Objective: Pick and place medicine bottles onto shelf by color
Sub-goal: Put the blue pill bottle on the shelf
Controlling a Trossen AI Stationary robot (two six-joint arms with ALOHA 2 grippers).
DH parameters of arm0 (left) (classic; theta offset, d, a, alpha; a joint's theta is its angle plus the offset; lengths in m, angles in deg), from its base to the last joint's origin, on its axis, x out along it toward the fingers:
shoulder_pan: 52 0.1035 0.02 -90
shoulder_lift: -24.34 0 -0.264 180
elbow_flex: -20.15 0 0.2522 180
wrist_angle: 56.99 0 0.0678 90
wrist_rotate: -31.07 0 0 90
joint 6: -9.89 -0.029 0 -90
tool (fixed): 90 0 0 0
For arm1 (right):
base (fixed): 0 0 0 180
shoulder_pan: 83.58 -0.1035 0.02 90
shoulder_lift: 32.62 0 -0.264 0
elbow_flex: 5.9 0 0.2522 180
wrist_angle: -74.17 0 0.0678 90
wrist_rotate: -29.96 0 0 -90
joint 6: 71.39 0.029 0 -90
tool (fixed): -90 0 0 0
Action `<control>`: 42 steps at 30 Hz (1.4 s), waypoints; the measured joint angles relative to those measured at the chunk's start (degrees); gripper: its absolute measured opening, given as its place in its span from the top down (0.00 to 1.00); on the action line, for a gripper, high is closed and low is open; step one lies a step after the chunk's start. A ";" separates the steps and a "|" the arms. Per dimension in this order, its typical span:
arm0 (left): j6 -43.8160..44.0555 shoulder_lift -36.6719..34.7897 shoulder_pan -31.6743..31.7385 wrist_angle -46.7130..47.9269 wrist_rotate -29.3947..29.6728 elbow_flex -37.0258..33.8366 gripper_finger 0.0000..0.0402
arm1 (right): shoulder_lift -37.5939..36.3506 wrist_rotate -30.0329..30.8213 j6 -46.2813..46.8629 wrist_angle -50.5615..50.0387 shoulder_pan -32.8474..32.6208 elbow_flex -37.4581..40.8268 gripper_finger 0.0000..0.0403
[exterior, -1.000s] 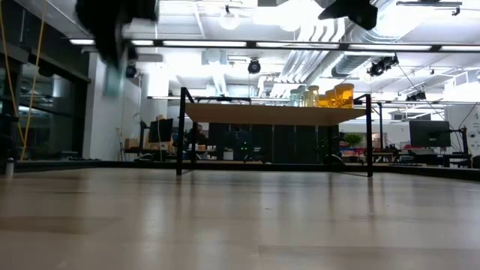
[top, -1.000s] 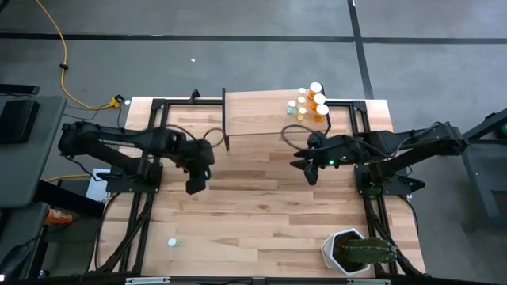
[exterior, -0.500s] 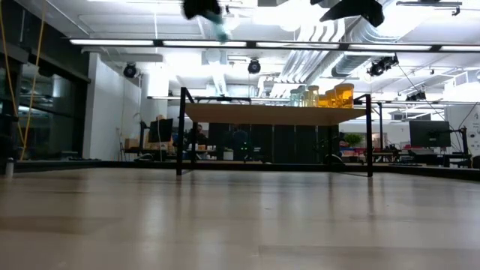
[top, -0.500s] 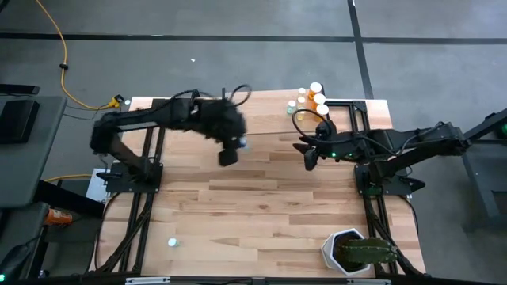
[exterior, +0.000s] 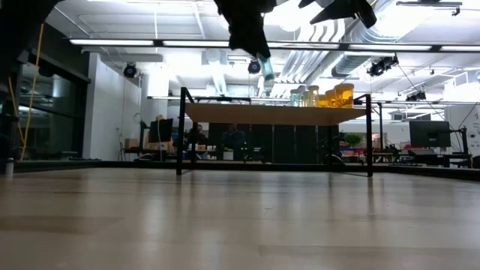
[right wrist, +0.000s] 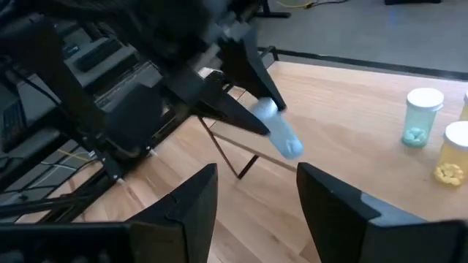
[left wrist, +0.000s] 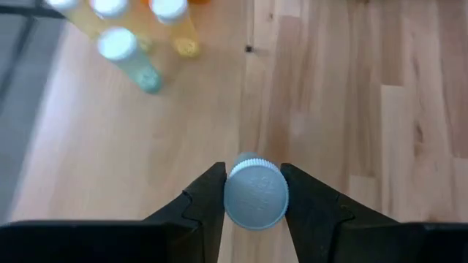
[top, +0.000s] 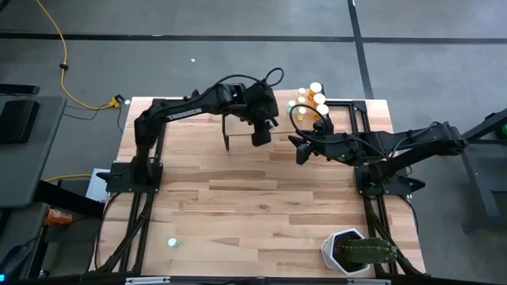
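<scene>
My left gripper (top: 261,136) hangs over the near edge of the light-wood shelf (top: 279,111), shut on a pale blue medicine bottle (left wrist: 254,191) with a white cap. The low view shows the bottle (exterior: 266,69) high above the shelf board (exterior: 274,113). Several orange, green and pale blue bottles (top: 313,101) stand upright on the shelf's right end. My right gripper (top: 300,151) waits open just right of the left one, fingers (right wrist: 189,210) pointing at the held bottle (right wrist: 278,133), nothing between them. My left gripper pinches the bottle's cap end (left wrist: 253,175) between its two fingers, one on each side. The fingers slant down from the table's left and near side, and the bottle lies along them. Its body (right wrist: 284,140) sticks out past the fingertips, tilted bottom-down, lifted clear of shelf and table.
A pale blue bottle (top: 172,243) stands alone on the tabletop at the near left. A white pot with a green plant (top: 354,252) stands at the near right corner. The shelf's thin black legs (exterior: 181,131) rise from the table.
My left gripper has swung from the table's left middle toward the far right and upward, carrying the pale blue bottle to above the shelf's near edge, and has rolled on the way. My right gripper has stayed in place but turned its fingers toward the left arm.
</scene>
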 joint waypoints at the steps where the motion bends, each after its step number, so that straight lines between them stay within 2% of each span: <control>1: -0.02 0.46 0.42 0.22 -1.22 0.00 0.72 | 0.02 0.04 0.33 0.00 0.00 0.02 0.56; 5: 0.01 1.33 1.48 0.22 -2.48 0.01 0.71 | 0.05 1.09 1.29 -0.05 0.00 0.04 0.56; 15: -0.02 1.97 4.07 0.54 0.69 0.07 0.71 | 0.07 2.51 1.49 -0.10 0.00 0.04 0.56; 22: 0.09 3.48 5.56 1.32 -0.79 -0.37 0.71 | 0.07 2.78 1.44 -0.13 0.00 0.07 0.56; 42: -2.42 5.54 5.32 -0.89 -1.41 -0.31 0.71 | 0.09 2.76 1.46 -0.15 0.00 0.09 0.56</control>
